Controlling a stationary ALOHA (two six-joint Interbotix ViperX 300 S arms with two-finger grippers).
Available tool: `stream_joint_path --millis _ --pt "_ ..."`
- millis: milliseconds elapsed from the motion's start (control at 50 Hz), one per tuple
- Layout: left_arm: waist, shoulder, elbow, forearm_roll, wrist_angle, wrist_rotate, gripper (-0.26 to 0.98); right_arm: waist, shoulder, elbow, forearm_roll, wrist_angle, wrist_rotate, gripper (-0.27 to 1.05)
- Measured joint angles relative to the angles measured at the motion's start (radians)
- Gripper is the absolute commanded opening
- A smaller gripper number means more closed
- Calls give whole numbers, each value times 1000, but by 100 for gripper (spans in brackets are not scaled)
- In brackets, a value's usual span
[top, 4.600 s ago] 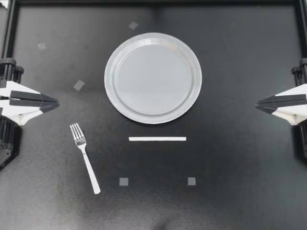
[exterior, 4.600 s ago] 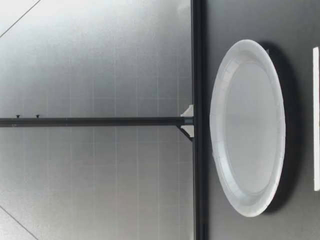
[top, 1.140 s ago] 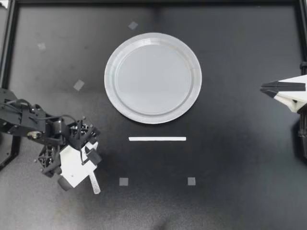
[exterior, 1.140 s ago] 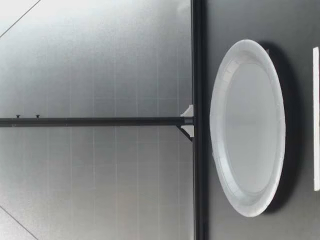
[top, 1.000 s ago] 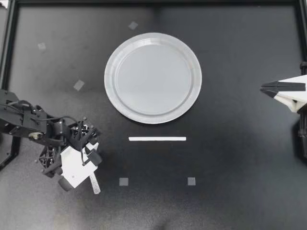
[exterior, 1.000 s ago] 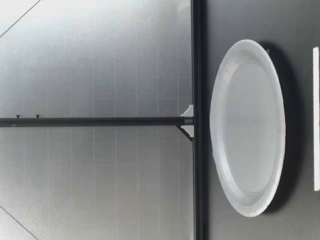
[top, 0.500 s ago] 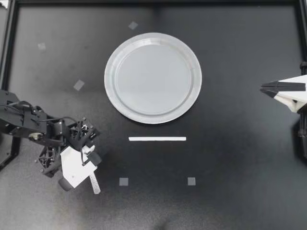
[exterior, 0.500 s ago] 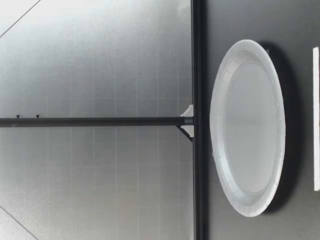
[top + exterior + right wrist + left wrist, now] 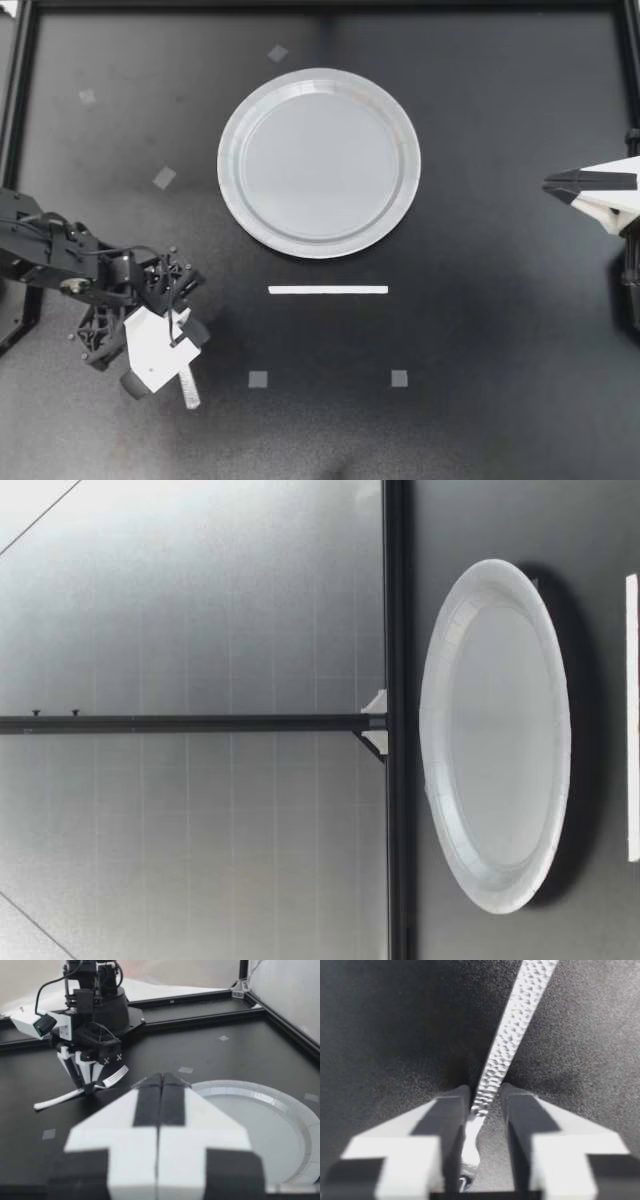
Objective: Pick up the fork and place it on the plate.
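Plate (image 9: 228, 165) sits mid-table, with the fork (image 9: 189, 388) well apart from it toward the left side, pinched at its neck between the narrow-set fingers of my left gripper (image 9: 180, 330). Only the right wrist view shows the tines raised and the handle sloping down to the table. My right gripper (image 9: 550, 186) is closed on nothing.

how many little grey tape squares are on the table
5 squares: one beyond the plate, two to its left, two below the white strip. My left arm hides no more.
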Motion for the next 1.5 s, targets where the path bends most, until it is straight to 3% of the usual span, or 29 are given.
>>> stream_joint_path --millis 100,280,500,560,780,900,1080,1160,1240,1340,1500 --pt "0 -14 0 0 0 -2 6 2 0 0 -2 0 0 -10" --pt "0 -60 -26 2 -5 -29 5 2 2 0 0 0 -14 -10" --pt "18 -140 -132 -5 -135 -239 5 -2 8 -69 -3 48 -179 -2" --pt "21 -150 -143 -6 -213 -336 5 -3 15 -109 -3 84 -267 8" --pt "23 -164 -141 -67 -580 -805 5 -6 137 -196 -28 164 -653 84" --pt "23 -184 -127 -83 -758 -1177 5 -17 172 -198 -48 124 -897 75" --pt "25 -190 -101 -81 -1012 -1888 5 -75 186 -233 -58 55 -1328 76" --pt "25 -163 -95 -32 -1083 -2129 5 -77 210 -236 -58 15 -1513 75" --pt "23 -127 -106 61 -1108 -2266 5 -78 255 -235 -55 -28 -1640 75" --pt "21 -75 -164 158 -1115 -2332 5 -78 350 -238 -41 -94 -1666 75" --pt "20 -32 -221 201 -1118 -2342 5 -66 479 -256 -38 -213 -1631 75"
